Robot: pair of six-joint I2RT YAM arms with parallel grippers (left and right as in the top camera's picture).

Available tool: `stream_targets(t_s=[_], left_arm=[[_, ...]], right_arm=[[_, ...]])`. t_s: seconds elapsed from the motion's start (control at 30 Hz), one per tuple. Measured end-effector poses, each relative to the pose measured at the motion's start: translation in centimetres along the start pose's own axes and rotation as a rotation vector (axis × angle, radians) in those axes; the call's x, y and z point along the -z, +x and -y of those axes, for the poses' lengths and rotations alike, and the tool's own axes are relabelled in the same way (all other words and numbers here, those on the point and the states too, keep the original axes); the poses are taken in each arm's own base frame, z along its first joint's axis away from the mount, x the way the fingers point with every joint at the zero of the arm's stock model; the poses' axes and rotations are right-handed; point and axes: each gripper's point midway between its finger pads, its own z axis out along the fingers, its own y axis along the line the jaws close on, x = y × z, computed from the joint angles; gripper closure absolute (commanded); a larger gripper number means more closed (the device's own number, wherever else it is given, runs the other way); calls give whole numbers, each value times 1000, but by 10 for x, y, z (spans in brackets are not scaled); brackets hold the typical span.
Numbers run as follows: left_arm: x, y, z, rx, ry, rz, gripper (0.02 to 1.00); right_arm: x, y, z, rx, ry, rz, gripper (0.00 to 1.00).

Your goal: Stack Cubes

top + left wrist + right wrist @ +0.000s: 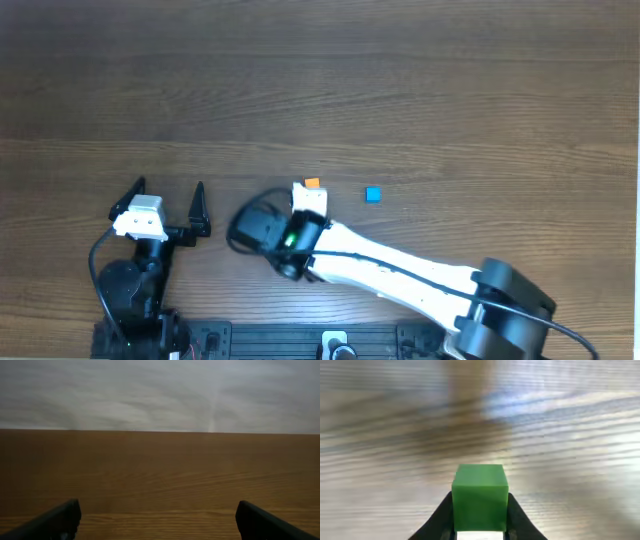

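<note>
From where I stand, the right gripper has its two dark fingers clenched on a green cube, one finger on each side face, and the cube sits square between them. Its top and front faces are plain green. Under it is only the wood grain of the table. I cannot tell whether the cube touches the wood or hangs just above it.

From above, the right arm reaches from its base at the lower right across to the middle of the table. An orange cube lies right against the far end of its white wrist piece. A blue cube lies by itself on the wood, near the orange one on its right, and the two are not touching.

Over on the left, the left gripper has its black fingers spread wide and released, grasping nothing, with bare wood between them. That arm is drawn in close to its own base, well apart from all three cubes
</note>
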Motion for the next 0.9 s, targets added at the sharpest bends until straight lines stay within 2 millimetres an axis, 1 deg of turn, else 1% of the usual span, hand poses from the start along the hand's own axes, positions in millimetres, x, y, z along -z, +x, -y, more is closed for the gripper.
stream_targets(t_s=[0.03,0.1,0.13,0.27,0.37,0.43,0.57,0.6,0.9], left_arm=[[0,0,0,0,0,0,18],[0,0,0,0,0,-1,18],[0,0,0,0,0,0,18],[0,0,0,0,0,0,18],[0,0,0,0,0,0,18],[0,0,0,0,0,0,18],[0,0,0,0,0,0,18],[0,0,0,0,0,0,18],[0,0,0,0,0,0,20]], right_arm=[[8,-7,-2,2,-11,10,923],[25,-27,-3,-9,-30,29,934],[34,-45,-1,-22,-46,47,939],[45,-84,14,-63,-55,73,956],[44,-99,23,-69,-53,70,965],[37,-101,24,-52,-46,52,972],[20,-96,20,-10,-25,5,978],[12,-94,17,7,-19,-15,980],[-8,-96,1,45,-46,-37,985]])
